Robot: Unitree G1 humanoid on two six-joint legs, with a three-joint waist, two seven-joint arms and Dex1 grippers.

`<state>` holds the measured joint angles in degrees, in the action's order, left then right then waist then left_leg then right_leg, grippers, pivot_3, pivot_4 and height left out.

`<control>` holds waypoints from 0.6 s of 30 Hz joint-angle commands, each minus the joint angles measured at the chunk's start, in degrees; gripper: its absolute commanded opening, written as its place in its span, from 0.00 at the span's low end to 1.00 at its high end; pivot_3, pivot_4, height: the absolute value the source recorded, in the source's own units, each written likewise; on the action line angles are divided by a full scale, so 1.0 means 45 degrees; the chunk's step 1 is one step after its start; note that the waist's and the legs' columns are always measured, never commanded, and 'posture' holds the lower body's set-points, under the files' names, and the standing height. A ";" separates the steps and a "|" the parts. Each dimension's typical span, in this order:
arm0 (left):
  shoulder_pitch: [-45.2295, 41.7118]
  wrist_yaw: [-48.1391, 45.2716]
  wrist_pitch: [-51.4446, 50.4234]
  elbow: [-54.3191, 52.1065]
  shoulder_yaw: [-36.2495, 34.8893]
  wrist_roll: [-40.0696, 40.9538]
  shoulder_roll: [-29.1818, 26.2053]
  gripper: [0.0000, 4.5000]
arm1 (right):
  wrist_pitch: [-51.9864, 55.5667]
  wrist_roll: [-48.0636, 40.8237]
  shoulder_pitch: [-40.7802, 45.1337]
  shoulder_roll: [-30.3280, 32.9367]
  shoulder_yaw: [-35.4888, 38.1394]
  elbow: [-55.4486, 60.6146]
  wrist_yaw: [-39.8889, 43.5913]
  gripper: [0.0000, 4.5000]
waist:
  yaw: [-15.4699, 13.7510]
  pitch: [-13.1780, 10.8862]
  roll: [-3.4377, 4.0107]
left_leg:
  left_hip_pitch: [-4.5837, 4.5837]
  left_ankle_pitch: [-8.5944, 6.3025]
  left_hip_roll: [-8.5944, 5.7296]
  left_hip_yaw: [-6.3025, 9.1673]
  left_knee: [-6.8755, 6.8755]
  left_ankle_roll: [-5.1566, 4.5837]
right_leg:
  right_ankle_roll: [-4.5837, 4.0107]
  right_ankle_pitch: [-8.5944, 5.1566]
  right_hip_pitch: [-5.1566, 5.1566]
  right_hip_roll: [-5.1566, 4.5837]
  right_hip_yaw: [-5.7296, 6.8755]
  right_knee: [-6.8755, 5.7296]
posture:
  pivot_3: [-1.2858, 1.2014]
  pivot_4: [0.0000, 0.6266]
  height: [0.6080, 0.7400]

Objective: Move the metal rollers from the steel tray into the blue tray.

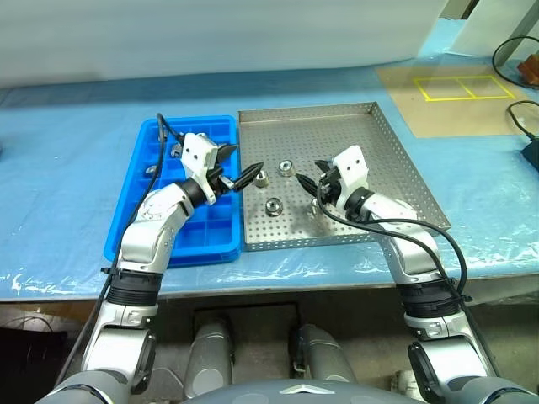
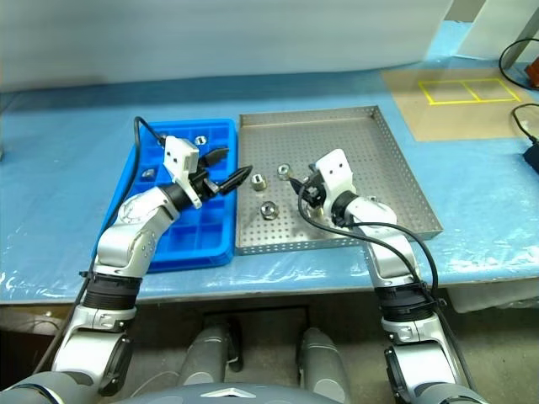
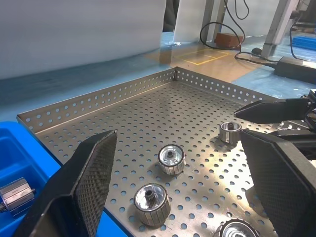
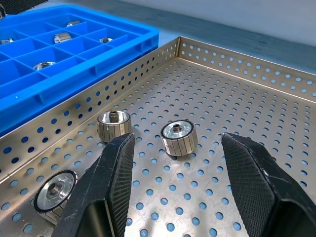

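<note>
- The steel tray point(image 1: 383, 160) sits on the pale blue table sheet point(image 1: 67, 168), with the blue tray point(image 1: 168, 244) touching its left rim.
- Rollers lie loose on the steel tray's perforated floor: one point(image 1: 262, 178) near the left rim, one point(image 1: 285, 167) just beside it toward the middle, one point(image 1: 273, 205) closer to the near edge, and a fourth point(image 3: 230, 132) partly hidden by the right arm.
- The blue tray is divided into square compartments, and a few of them hold one roller each, such as one point(image 2: 200, 140) in the far row and one point(image 2: 148, 173) on the left side.
- The left gripper point(image 1: 238, 169) hangs over the seam between the two trays with its fingers spread wide and nothing between them.
- The right gripper point(image 1: 306, 177) hovers above the steel tray near the middle rollers, fingers parted and empty.
- No brand, label or readable writing shows on either tray.
</note>
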<state>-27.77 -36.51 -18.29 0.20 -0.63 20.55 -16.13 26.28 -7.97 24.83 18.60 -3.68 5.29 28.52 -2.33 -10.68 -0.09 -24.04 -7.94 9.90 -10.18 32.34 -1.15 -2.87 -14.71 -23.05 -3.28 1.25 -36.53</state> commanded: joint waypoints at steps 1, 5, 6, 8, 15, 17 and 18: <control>-0.0019 -0.0043 0.0412 0.0024 -0.0304 0.0093 -0.0072 0.94 | -0.0110 -0.0085 0.0133 -0.0005 0.0009 0.0591 -0.0015 0.64 | 0.0000 0.0000 0.0000 | 0.0000 0.0000 0.0000 0.0000 0.0000 0.0000 | 0.0000 0.0000 0.0000 0.0000 0.0000 0.0000 | 0.46 0.24 1.00; 0.0008 0.0004 0.0483 0.0036 -0.0302 0.0106 0.0000 0.94 | -0.0131 -0.0043 0.0122 0.0016 0.0013 0.0562 -0.0029 0.64 | -0.0004 0.0000 0.0000 | -0.0001 0.0001 -0.0001 0.0000 0.0001 0.0001 | 0.0000 0.0000 0.0000 0.0000 -0.0001 0.0000 | 0.46 0.24 1.00; 0.0021 0.0007 0.0489 0.0032 -0.0286 0.0099 0.0003 0.94 | -0.0137 -0.0018 0.0119 0.0026 0.0006 0.0551 -0.0041 0.64 | -0.0002 0.0000 0.0000 | -0.0001 0.0001 -0.0001 0.0000 0.0001 0.0001 | 0.0000 0.0000 0.0001 0.0000 0.0000 0.0000 | 0.46 0.24 1.00; 0.0029 0.0012 0.0502 0.0037 -0.0269 0.0084 -0.0001 0.94 | -0.0145 0.0012 0.0130 0.0027 0.0000 0.0519 -0.0070 0.64 | -0.0002 0.0000 0.0000 | -0.0001 0.0001 0.0000 0.0000 0.0001 0.0001 | 0.0000 0.0000 0.0001 0.0000 0.0000 0.0000 | 0.46 0.24 1.00; 0.0051 0.0143 0.0407 -0.0163 -0.0193 0.0016 -0.0004 0.94 | -0.0143 0.0003 0.0116 0.0061 0.0009 0.0563 -0.0041 0.64 | -0.0002 0.0000 0.0000 | 0.0000 0.0001 0.0000 0.0000 0.0002 0.0000 | 0.0000 0.0000 0.0001 0.0000 0.0000 -0.0001 | 0.46 0.24 1.00; 0.0092 0.0208 0.0383 -0.0247 -0.0146 -0.0002 0.0028 0.94 | -0.0128 0.0005 0.0108 0.0067 0.0007 0.0579 -0.0042 0.64 | -0.0003 0.0000 0.0000 | 0.0000 0.0001 0.0000 0.0000 0.0002 0.0001 | 0.0000 0.0000 0.0001 0.0000 -0.0001 0.0000 | 0.46 0.24 1.00; 0.0116 0.0231 0.0381 -0.0283 -0.0126 -0.0012 0.0038 0.94 | -0.0119 0.0002 0.0097 0.0069 0.0009 0.0596 -0.0043 0.64 | -0.0002 0.0000 0.0000 | 0.0000 0.0001 0.0000 0.0000 0.0002 0.0001 | 0.0000 0.0000 0.0001 0.0000 0.0000 -0.0001 | 0.46 0.24 1.00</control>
<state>-27.33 -35.75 -17.32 1.33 -0.80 20.26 -16.00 26.28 -7.91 24.83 18.57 -3.68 5.29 28.43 -2.34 -10.67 -0.09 -24.04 -7.94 9.90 -10.18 32.34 -1.16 -2.87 -14.71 -23.04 -3.28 1.25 -36.54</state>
